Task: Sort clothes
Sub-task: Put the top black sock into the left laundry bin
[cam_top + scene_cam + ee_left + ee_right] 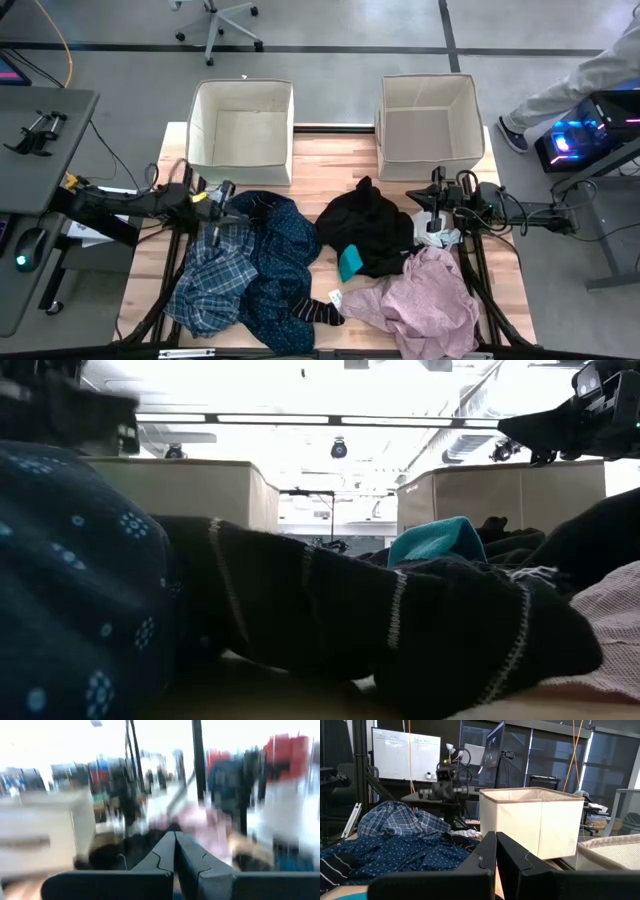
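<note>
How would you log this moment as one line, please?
sorting: not begun | left gripper: shut, over plaid shirt | right gripper: shut, beside black garment | boxes: empty

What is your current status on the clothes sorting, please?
Left gripper shut, empty, over plaid shirt. Right gripper shut, empty. Both boxes empty.

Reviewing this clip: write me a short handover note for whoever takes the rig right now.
Left gripper: shut, empty, above the plaid shirt.
Right gripper: shut, empty, beside the black garment.
Clothes: plaid and navy shirt piled on the left; black garment, teal sock and pink garment on the right; striped sock between.
Done: nothing; left box and right box are empty.
Left: sort everything.
</note>
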`<state>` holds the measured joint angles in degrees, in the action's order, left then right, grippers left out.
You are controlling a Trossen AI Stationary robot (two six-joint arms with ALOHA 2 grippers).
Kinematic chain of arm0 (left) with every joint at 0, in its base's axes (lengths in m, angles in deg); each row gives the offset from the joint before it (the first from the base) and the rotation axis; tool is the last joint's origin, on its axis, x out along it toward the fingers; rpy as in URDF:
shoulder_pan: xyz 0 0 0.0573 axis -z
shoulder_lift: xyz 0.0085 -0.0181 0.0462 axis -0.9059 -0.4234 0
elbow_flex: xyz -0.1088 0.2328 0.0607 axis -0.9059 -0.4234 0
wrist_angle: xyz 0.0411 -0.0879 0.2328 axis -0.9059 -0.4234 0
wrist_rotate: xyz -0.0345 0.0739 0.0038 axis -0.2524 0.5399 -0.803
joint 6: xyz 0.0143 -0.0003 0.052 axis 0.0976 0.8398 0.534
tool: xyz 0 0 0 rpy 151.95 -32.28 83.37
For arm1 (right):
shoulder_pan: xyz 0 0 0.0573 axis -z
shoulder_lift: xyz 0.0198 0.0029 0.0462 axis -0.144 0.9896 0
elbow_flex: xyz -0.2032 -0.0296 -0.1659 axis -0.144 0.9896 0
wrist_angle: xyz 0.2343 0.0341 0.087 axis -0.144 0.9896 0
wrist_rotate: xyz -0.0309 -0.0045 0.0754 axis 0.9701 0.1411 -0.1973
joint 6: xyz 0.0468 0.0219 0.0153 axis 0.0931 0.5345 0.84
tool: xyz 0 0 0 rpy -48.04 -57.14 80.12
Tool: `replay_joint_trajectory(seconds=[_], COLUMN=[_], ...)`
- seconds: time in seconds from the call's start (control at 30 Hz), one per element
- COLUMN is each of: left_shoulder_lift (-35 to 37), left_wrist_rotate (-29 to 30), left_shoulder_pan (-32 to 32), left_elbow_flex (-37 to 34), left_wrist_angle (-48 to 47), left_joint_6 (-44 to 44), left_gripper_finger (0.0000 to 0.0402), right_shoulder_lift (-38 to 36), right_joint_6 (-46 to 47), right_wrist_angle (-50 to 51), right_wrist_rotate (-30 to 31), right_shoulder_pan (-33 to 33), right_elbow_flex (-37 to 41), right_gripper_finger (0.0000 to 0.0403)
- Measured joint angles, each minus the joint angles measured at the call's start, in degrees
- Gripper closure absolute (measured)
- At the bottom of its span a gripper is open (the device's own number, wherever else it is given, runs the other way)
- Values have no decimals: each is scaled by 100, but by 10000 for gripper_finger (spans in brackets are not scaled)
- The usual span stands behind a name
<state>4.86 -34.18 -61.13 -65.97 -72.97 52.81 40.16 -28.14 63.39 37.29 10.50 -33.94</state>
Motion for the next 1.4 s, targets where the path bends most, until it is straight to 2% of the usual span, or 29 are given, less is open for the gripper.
replay_joint_trajectory(seconds=[0.13,0.27,0.4,0.53,0.67,0.73,0.87,1.0,1.07,1.2,1.27,1.4], left_shoulder_lift=[-42,-293,-1003,-2261,-3477,-3988,-4780,-5305,-5484,-5715,-5759,-5794], left_wrist_rotate=[-90,-196,354,781,1222,1451,1507,1555,1673,1744,1950,2722], left_shoulder_pan=[13,41,37,32,32,32,42,262,406,623,714,832], left_elbow_flex=[2,11,346,1137,2311,2877,3762,4363,4525,4457,4317,3884], left_wrist_angle=[1862,3309,3245,3034,1767,672,-1245,-3588,-4498,-5720,-5982,-6008], left_joint_6=[-179,141,361,329,317,240,-85,-875,-1653,-3348,-3975,-5050], left_gripper_finger=[401,401,401,401,401,401,401,401,401,401,401,396], right_shoulder_lift=[0,-1,-1,0,0,0,0,0,-2,-2,-1,-2], right_joint_6=[0,0,-2,0,0,-1,0,0,0,0,0,-1], right_wrist_angle=[1,3,29,49,54,56,70,97,98,135,137,145], right_wrist_rotate=[0,0,0,0,0,0,0,0,0,0,0,0], right_shoulder_pan=[2,1,1,2,1,0,2,0,2,2,0,2], right_elbow_flex=[0,0,0,0,0,0,0,0,0,0,0,0], right_gripper_finger=[402,402,402,402,402,402,402,402,402,402,402,402])
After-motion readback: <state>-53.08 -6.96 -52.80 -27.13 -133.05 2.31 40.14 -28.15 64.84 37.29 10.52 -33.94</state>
